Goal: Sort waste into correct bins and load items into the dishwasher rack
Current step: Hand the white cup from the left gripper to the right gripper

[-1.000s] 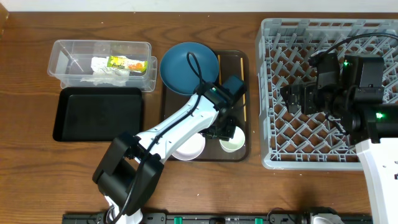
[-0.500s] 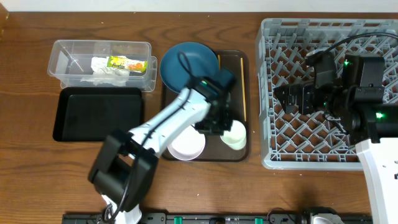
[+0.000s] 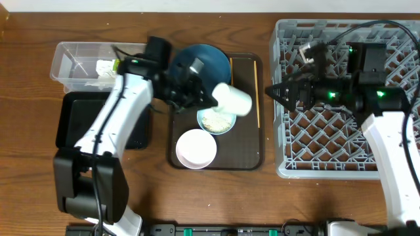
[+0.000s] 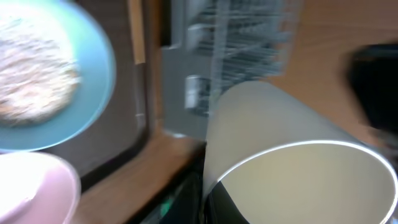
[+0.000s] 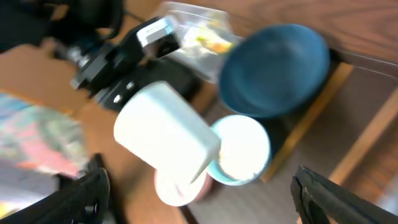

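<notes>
Spreading under everything is a brown wooden table (image 3: 26, 196), and only a thin pale strip is showing beyond its far edge; the grey dishwasher rack (image 3: 295, 157) is sitting at the right, the brown serving tray (image 3: 249, 157) in the middle, and the clear tub (image 3: 72, 56) with the black tray (image 3: 79, 124) at the left, the tub behind the tray; crumpled tissue (image 3: 102, 69) is lying inside the tub; on the serving tray the dark blue bowl (image 3: 210, 59) is standing at the far side, the light blue bowl (image 3: 231, 121) with white rice scraps (image 3: 211, 120) in the middle, the white bowl (image 3: 195, 149) at the near side, and one chopstick is lying along the right rim, the other further left beside the bowls; the left gripper (image 3: 207, 95) is clenching the small white cup (image 3: 233, 98), which is hanging tilted on its side in the air above the light blue bowl; the right gripper (image 3: 275, 90) is reaching past the left wall of the rack toward the tray, its fingers spread wide, holding nothing and staying apart from the cup.
</notes>
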{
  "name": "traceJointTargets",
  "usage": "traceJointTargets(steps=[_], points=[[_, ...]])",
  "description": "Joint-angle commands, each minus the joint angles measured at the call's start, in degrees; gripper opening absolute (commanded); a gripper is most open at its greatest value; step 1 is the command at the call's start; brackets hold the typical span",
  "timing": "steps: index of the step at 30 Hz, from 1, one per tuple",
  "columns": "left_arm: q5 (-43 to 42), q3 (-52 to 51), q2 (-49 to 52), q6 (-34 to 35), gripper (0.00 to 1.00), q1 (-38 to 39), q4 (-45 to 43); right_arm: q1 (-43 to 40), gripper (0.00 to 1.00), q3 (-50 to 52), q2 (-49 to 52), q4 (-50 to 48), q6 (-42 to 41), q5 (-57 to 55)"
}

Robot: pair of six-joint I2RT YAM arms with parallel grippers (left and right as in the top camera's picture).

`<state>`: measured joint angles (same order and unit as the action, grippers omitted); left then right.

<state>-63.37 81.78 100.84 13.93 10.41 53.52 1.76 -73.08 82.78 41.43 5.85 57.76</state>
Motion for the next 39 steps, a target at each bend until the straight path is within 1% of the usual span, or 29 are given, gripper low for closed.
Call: traceJointTargets(steps=[1,4,6,8,15,22,26,37,38,39], points=[[-15.91,1.44,-0.48,-5.64,0.06,-2.82,0.09,1.01,0.91,-0.94,2.6,-1.05,5.27,14.6],[-21.86,1.44,-0.48,-6.88,0.06,-4.02,0.09,2.54,0.92,-0.94,5.2,-2.54,11.76,24.55],[-23.96,1.44,-0.48,-6.88,0.06,-4.02,-0.17,3.48,0.91,-0.94,6.4,-3.48,13.55,26.62],[-26.71,1.44,-0.48,-6.91,0.06,-3.87,-0.55,4.37,0.92,-0.94,7.39,-4.81,13.53,26.71],[-26.75,1.44,-0.5,-6.82,0.06,-3.8,-0.46,6.54,0.91,-0.94,8.31,-9.88,13.44,26.75],[-26.75,1.44,-0.5,-6.6,0.06,-2.8,-0.02,8.46,0.91,-0.94,8.31,-14.53,11.52,26.51],[-26.75,1.44,-0.5,-6.62,0.06,-1.9,-0.04,9.2,0.84,-0.94,8.31,-18.03,8.22,26.51],[-26.73,1.44,-0.5,-6.62,0.06,-1.53,-0.04,10.8,0.47,-0.94,8.31,-18.86,7.41,26.51],[-26.75,1.44,-0.5,-6.62,0.07,-1.53,-0.04,10.88,0.43,-0.94,8.31,-18.84,7.13,26.49],[-26.73,1.44,-0.5,-6.62,0.1,-1.55,-0.07,10.86,0.4,-0.94,8.31,-18.86,6.54,26.49]])
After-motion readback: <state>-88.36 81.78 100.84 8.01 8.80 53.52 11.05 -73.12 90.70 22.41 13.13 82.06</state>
